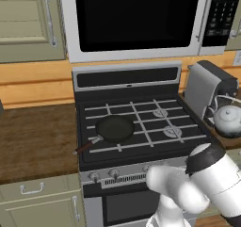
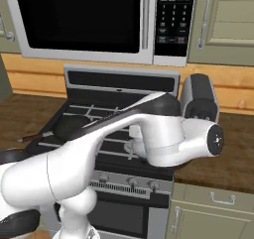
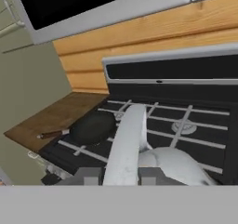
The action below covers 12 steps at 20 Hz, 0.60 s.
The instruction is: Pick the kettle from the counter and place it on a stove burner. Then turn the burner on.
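Observation:
The shiny silver kettle (image 1: 228, 119) stands on the brown counter (image 1: 37, 139) to the right of the stove, in front of a toaster. On the stove's right half two silvery caps show under the light grey grates; the larger one at the front is the stove burner (image 1: 172, 132). In the hand view my gripper (image 3: 118, 176) looks over the stove from its right side; its grey fingertips (image 3: 87, 175) stand apart at the bottom with nothing held. The arm is folded low in front of the stove, well away from the kettle. In the right base view the arm hides the kettle.
A black frying pan (image 1: 114, 128) with a brown handle lies on the front left burner. The toaster (image 1: 207, 87) stands behind the kettle. Stove knobs (image 1: 114, 173) line the front panel. A microwave (image 1: 136, 19) hangs above the stove. Wood counter lies left of the stove.

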Motion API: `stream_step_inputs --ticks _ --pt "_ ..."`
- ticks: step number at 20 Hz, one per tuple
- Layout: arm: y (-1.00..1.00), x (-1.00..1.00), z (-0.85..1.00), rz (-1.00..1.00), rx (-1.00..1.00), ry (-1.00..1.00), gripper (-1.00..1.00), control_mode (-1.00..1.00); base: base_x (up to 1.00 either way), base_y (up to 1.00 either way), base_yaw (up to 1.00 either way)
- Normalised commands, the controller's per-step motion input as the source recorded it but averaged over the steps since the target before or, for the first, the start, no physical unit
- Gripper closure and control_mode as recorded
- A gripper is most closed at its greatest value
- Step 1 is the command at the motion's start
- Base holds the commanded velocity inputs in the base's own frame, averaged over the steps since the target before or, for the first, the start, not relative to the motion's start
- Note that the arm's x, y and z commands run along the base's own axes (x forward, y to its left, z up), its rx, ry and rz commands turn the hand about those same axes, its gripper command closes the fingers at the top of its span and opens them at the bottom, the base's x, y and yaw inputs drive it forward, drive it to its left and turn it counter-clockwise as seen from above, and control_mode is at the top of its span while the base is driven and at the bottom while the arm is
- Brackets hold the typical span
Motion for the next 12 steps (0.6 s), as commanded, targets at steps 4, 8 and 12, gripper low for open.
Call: stream_step_inputs --ticks 4,8,12 --pt "0.69 0.04 0.0 0.03 0.0 0.05 1.0 -1.0 0.0 0.0 0.0" --pt "0.57 0.28 0.0 0.01 0.0 0.02 1.0 -1.0 0.0 0.0 0.0" --pt "0.53 0.53 0.0 0.0 0.0 0.11 1.0 -1.0 0.0 0.0 0.0"
